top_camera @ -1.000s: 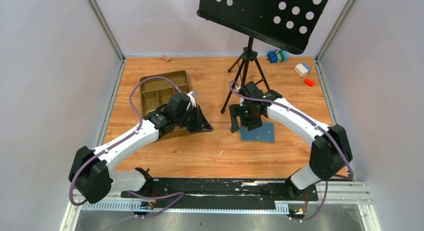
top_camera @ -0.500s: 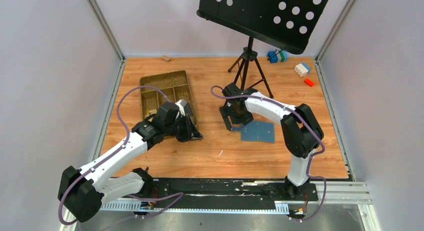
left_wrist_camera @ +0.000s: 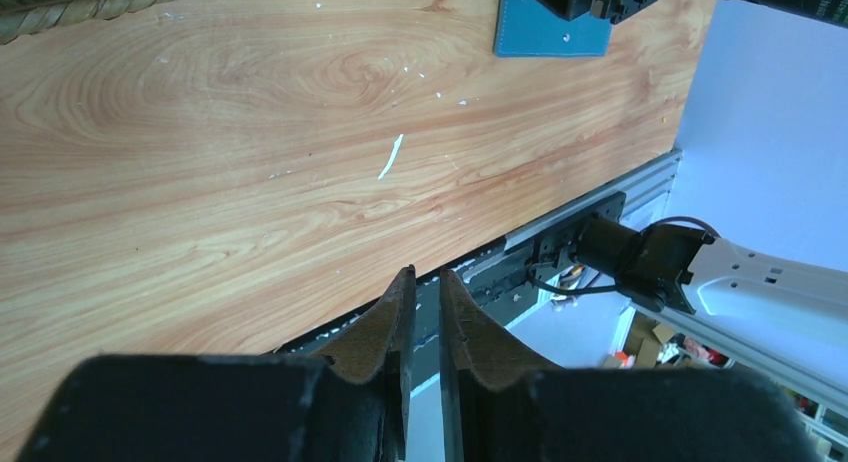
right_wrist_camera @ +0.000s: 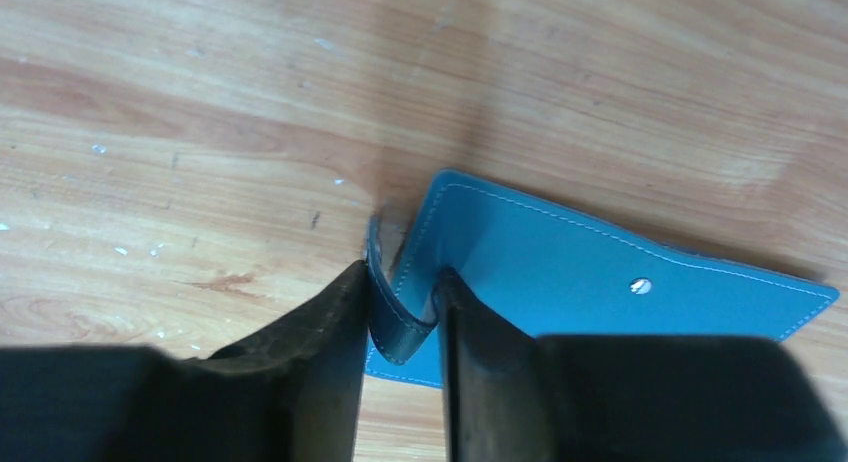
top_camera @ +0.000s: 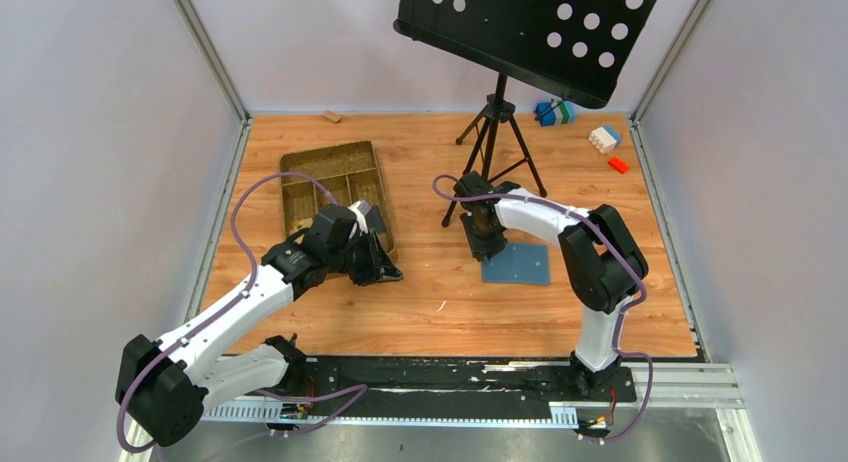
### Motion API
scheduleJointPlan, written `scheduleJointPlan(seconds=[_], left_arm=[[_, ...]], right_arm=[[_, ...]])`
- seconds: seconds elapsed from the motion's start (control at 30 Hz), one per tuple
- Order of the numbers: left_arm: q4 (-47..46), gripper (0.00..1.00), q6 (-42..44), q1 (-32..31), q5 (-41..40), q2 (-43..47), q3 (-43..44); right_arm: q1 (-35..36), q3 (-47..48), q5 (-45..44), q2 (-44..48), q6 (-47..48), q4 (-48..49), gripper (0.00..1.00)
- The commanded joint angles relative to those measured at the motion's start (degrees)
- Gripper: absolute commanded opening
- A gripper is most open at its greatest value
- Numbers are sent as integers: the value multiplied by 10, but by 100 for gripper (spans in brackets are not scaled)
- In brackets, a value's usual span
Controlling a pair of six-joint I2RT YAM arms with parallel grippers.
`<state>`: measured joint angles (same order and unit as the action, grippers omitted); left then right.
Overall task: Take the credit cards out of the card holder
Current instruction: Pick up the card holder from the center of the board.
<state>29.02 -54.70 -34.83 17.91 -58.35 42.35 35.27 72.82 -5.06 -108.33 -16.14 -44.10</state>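
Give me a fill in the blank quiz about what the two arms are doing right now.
The right gripper pinches the card holder's small ____.
The card holder's outside is coloured ____.
The left gripper holds ____.
The woven tray sits by the ____ arm.
Missing: tab; blue; nothing; left.

- The right gripper (top_camera: 487,246) has moved down. Half a second ago it hung over the bare surface (top_camera: 440,327) left of the card holder (top_camera: 522,267); now it is at the holder's far left corner.
- Its fingers (right_wrist_camera: 330,322) now stand on either side of the tab (right_wrist_camera: 388,307), which curls up between them.
- The right arm's elbow has folded in from the right edge since a second ago.
- The left gripper (top_camera: 386,272) has drawn back nearer and leftward, off the brown tray's (top_camera: 300,167) near right corner.
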Motion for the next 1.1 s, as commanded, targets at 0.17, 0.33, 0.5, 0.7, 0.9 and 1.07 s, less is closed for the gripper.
scheduleJointPlan(seconds=[0.17,0.33,0.5,0.7,0.9,1.07], left_arm=[[-5,21,13,2,10,-5,18],[-30,21,6,3,18,-6,10],[-115,31,-19,3,54,0,-14],[-182,50,-38,4,59,25,-38],[-280,59,-116,23,65,80,-105],[-368,66,-165,33,90,97,-150]], right_arm=[[5,-22,33,56,-17,32,16],[10,10,124,166,-23,2,9],[3,39,232,244,-46,-2,1],[-38,20,435,313,-161,103,0],[-76,-43,553,353,-346,338,0],[-79,-35,579,349,-443,428,0]])
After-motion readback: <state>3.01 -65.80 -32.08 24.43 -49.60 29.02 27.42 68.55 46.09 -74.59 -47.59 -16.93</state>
